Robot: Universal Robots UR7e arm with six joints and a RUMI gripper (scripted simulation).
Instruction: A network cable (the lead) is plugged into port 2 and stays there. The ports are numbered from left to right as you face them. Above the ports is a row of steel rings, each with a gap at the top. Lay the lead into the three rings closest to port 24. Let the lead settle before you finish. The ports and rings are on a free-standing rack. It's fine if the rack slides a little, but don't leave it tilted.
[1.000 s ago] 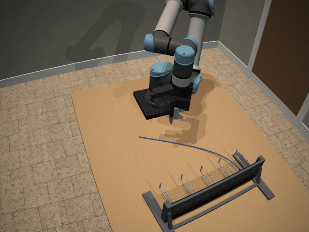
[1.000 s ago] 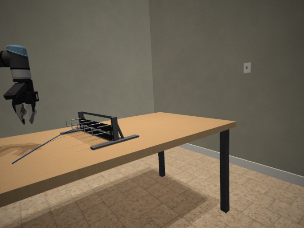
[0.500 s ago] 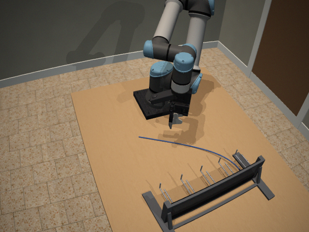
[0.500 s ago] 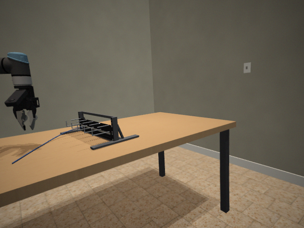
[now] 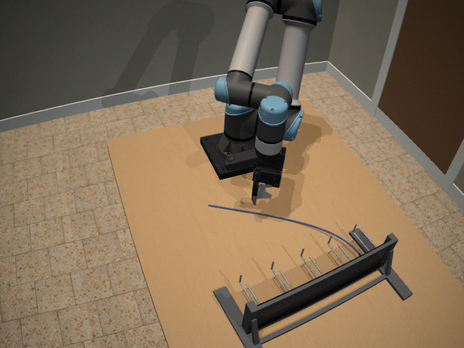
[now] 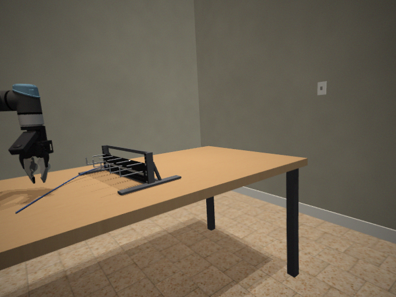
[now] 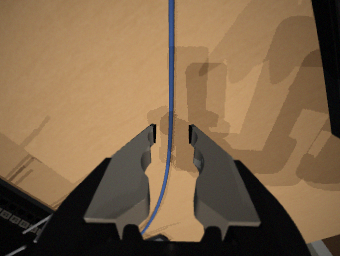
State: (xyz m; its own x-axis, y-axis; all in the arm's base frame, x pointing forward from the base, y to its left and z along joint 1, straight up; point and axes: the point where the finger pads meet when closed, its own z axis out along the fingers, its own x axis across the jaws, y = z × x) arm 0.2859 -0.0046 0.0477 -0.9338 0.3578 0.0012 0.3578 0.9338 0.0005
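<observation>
Hovering above the table [image 6: 223, 166], the gripper [image 6: 38, 177] points its two grey fingers down with a narrow gap between them and nothing in that gap; the jaws are parted and grip nothing. Only the wrist view looks straight down through that gap, and there the blue lead [image 7: 171, 75] runs as a thin line along the middle of the opening, lying on the wood below the tips rather than touched by them. The exterior view gives what the wrist view cannot: the fingertips stand off the table surface, with the lead's free end [image 6: 17, 211] resting on the wood lower and nearer the camera. From the top view the gripper [image 5: 259, 198] hangs just on the arm's side of the lead [image 5: 277, 217], close to its middle stretch, and the whole run of the cable reads at once: a gentle curve across the table from its loose end [image 5: 209, 205] to the far right end of the rack [image 5: 322, 288], where it meets the rack's front. The rings [image 5: 305, 258] stick out from the rack toward the arm as a row of steel brackets, and none of them holds the lead. The rack stands upright on its two flat feet [image 6: 149, 185], which the exterior view shows lying level on the table.
</observation>
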